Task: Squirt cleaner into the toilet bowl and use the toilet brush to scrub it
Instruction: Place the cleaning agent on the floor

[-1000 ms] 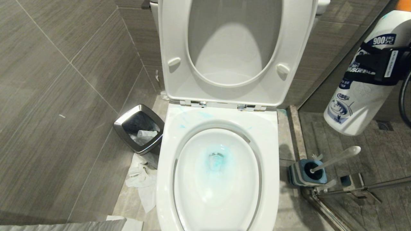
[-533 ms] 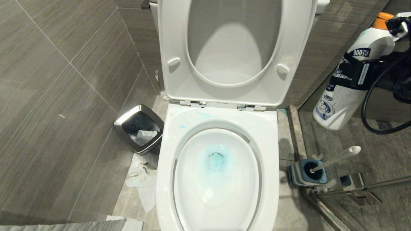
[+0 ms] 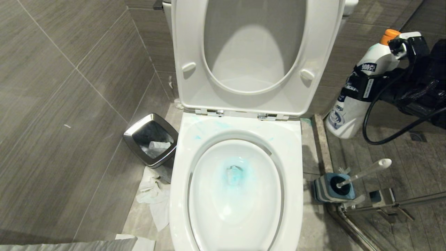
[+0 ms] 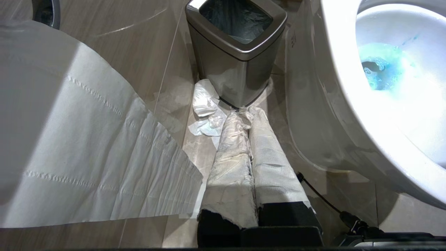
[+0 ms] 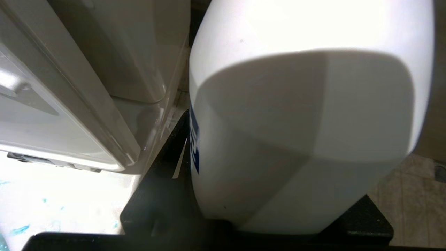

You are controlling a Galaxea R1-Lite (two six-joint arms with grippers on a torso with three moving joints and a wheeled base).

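Note:
The white toilet bowl (image 3: 181, 195) stands in the middle with seat and lid up. Turquoise cleaner (image 3: 234, 176) tints the water, and thin smears mark the rim behind it. My right gripper (image 3: 362, 87) is shut on the white cleaner bottle (image 3: 348, 108), orange cap uppermost, just right of the raised lid and above the floor. From the right wrist, the bottle (image 5: 306, 122) fills the space between the fingers (image 5: 170, 150). The toilet brush (image 3: 366, 170) leans in its blue-and-grey holder (image 3: 329, 190) on the floor to the right. My left gripper (image 4: 244, 113) is shut, empty and low beside the bowl.
A steel-rimmed bin (image 3: 139, 134) stands left of the toilet, with crumpled paper (image 3: 153, 198) on the floor in front of it. A sheet of toilet paper (image 4: 87, 157) hangs close to the left wrist. A metal rail (image 3: 383, 205) runs along the floor at the right.
The right arm has carried the bottle lower and farther back, toward the right side of the raised lid. The bottle's orange cap is now lower in view. The left arm has not moved.

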